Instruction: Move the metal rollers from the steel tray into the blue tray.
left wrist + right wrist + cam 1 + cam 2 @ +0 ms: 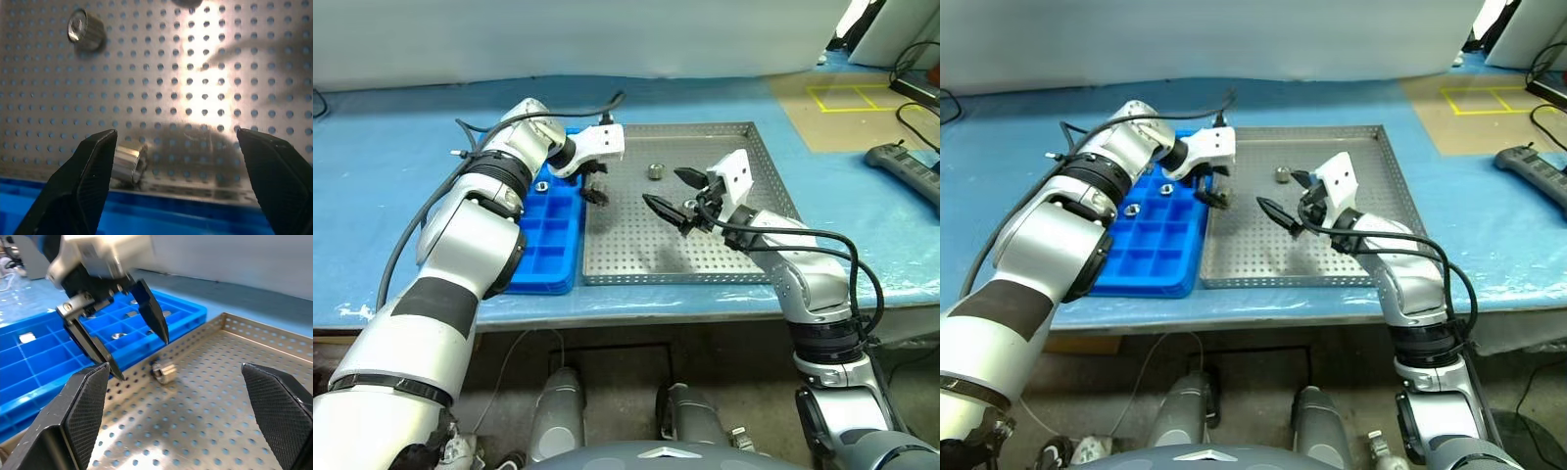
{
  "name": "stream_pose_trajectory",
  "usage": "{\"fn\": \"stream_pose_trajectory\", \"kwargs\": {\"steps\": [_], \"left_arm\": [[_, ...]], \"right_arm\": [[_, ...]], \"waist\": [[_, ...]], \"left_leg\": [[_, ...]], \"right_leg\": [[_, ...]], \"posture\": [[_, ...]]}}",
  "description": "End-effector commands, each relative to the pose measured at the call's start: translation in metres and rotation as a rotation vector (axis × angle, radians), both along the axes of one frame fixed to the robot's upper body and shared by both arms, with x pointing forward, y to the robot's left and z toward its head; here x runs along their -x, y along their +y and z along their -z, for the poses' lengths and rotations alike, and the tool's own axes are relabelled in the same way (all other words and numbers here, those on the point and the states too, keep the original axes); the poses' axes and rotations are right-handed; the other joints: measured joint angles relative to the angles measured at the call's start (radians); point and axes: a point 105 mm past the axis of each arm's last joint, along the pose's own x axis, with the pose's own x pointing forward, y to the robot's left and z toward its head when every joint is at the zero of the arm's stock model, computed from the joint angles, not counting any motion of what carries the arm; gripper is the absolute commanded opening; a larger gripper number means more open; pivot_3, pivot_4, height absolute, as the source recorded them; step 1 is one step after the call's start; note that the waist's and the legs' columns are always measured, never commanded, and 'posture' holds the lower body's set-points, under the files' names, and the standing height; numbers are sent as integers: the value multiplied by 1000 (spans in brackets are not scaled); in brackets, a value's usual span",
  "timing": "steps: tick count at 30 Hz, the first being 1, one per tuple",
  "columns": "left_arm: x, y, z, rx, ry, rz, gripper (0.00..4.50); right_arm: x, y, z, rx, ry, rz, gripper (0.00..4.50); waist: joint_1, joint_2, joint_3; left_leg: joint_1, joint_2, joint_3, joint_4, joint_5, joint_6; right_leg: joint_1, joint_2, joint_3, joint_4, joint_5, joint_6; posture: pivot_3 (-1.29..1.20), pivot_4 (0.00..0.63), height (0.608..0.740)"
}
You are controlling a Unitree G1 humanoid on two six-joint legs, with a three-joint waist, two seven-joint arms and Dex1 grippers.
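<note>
Left gripper (120, 345): black fingers spread wide, empty, pointing steeply down, hanging over a short shiny silver metal roller (164, 372) without touching it. That roller lies on its side on the shallow grey perforated steel tray (724, 257), at the tray's 9 o'clock rim, just beside the bright blue compartmented plastic tray (548, 250). Second roller (656, 171) sits near 12 o'clock. Right gripper (671, 194): fingers apart, empty, hovering mid-tray. My plan: centre the left fingers astride the near roller, descend straight, keep clear of the rim, then close.
</note>
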Motion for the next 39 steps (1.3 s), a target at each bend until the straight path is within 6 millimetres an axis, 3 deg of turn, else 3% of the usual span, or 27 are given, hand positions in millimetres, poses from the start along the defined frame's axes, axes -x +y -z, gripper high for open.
{"fn": "stream_pose_trajectory", "kwargs": {"steps": [1, 11, 16, 21, 29, 31, 39], "left_arm": [[-10, -14, -24, -51, -127, -20, 4140], [-17, -31, -9, -107, -184, -108, 4140], [-17, -19, 0, -175, -170, -121, 4140], [-21, -12, -3, -173, -189, -167, 4140], [-30, 16, 11, -202, -229, -273, 4140], [-30, 20, 16, -204, -227, -294, 4140], [-33, 12, 32, -112, -249, -356, 4140]], "right_arm": [[3, 10, -8, -13, -47, -20, 4500], [7, 13, -10, -20, -42, -20, 4500], [4, 3, -12, -14, -45, 11, 4500], [7, 8, -6, 1, -30, -5, 4500], [3, 9, -5, 13, -51, -10, 4500], [-4, 1, -9, 10, -65, 21, 4500], [2, 11, -7, -26, -60, -11, 4500]], "waist": [[4, 0, 0], [0, -1, 0], [-1, -1, 0], [-1, -1, 0], [0, -1, 0], [-1, -1, 0], [-4, -1, 0]], "left_leg": [[0, 0, 0, 0, 0, 1], [-1, -1, 0, 2, -3, 9], [-1, -1, 0, 2, -3, 9], [-1, -1, 0, 2, -3, 9], [0, -1, -1, 2, -3, 9], [0, -1, -1, 2, -3, 9], [1, 0, -1, 1, -3, 9]], "right_leg": [[0, -1, 0, 0, 0, 0], [0, -3, 0, 0, 0, -1], [0, -3, 0, 0, 0, -1], [0, -3, 0, 0, 0, -1], [1, -3, 0, 0, 0, -1], [1, -3, 0, 0, 1, -1], [1, -1, 0, 0, 1, -1]], "posture": [[-166, 150, 740], [-175, 150, 740], [-169, 150, 740], [-153, 150, 740], [-135, 150, 740], [-133, 150, 740], [-139, 150, 740]]}}
